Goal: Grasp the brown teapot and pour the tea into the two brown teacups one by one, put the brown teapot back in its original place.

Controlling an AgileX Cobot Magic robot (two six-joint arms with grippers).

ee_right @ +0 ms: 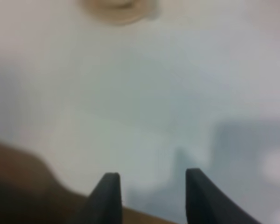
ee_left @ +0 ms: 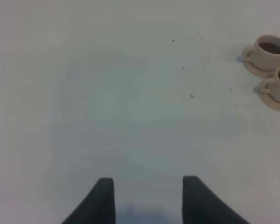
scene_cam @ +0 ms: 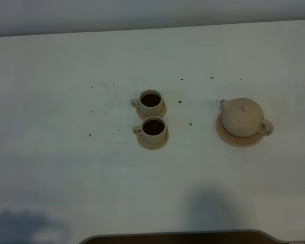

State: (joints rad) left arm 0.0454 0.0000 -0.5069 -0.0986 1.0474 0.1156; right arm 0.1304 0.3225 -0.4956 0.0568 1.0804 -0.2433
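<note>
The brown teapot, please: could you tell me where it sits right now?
In the exterior high view the brown teapot sits on its wide saucer on the right side of the table, right of the two filled teacups.

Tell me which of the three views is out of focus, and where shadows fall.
Right wrist view: soft blur throughout, the saucer at its edge only a beige smear, the right pincer open. Left wrist view: sharp, both teacups crisp, the left pincer open. Exterior high view: clear, with dim shadows on the table along its near edge.

Parted gripper (ee_left: 148,198) above table (ee_left: 107,102); two full teacups (ee_left: 273,67) far off.
</note>
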